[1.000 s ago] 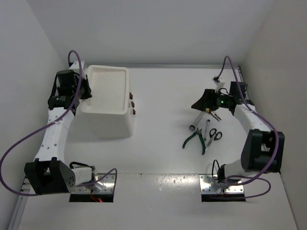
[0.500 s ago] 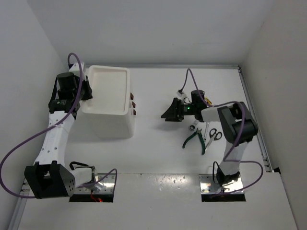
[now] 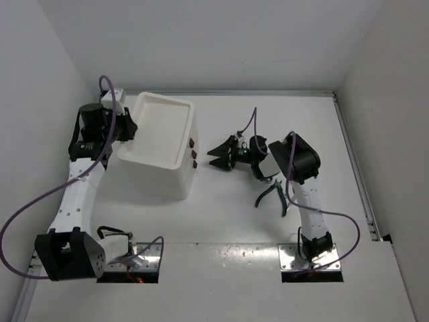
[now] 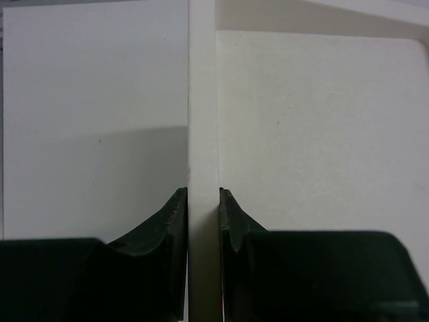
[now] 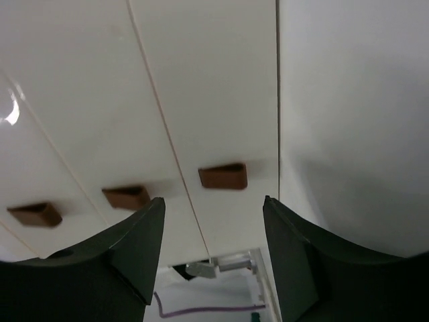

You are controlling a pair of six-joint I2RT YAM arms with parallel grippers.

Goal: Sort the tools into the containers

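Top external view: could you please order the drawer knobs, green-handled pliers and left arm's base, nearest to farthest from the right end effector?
From the right end effector:
1. Drawer knobs, just left of it.
2. Green-handled pliers, nearer and right.
3. Left arm's base, near-left corner.

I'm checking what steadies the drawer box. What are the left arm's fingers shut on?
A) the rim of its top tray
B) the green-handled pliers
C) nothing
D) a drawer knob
A: the left wrist view shows the left fingers shut on the tray rim of the white box.
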